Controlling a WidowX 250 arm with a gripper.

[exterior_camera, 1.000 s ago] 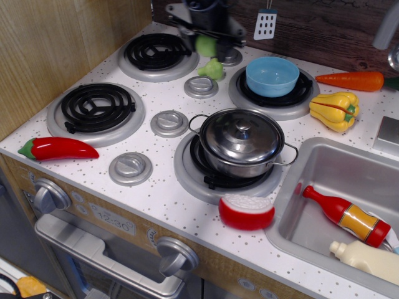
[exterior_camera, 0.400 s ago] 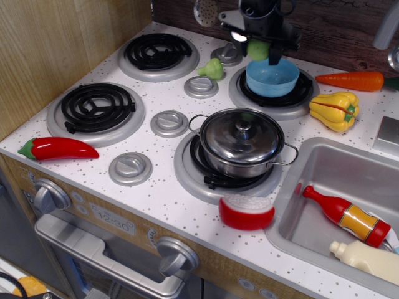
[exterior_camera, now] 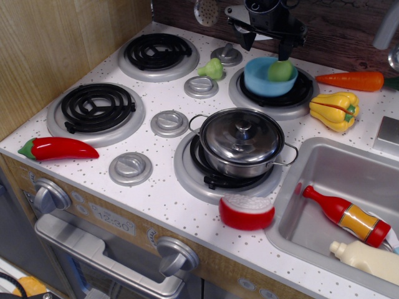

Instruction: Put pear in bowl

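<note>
The pear (exterior_camera: 280,70) sits inside the bowl (exterior_camera: 257,78), toward the right side of it, with its top rising a little above the rim. The bowl stands on the back right burner (exterior_camera: 272,98), behind the steel pot (exterior_camera: 242,141). The gripper (exterior_camera: 267,38) hangs just above the bowl; its two dark fingers (exterior_camera: 285,48) are spread apart and nothing is between them. One finger ends close over the pear, and whether it touches the fruit cannot be told from this view.

Judging by this, the placing step looks done: the fruit is released and resting in the bowl, so the task is at its very end. What remains is only to pull the arm away. That move calls for a straight lift up from the bowl, with the fingers kept apart, so that the finger nearest the pear does not drag it up over the rim or tip the light bowl off the burner.

Other things lie around the bowl and play no part now: a small green piece (exterior_camera: 212,68) to the left of it, a carrot (exterior_camera: 350,80) and a yellow pepper (exterior_camera: 335,110) to the right of it, and a red dish (exterior_camera: 246,211) well in front of it, beyond the pot.
</note>
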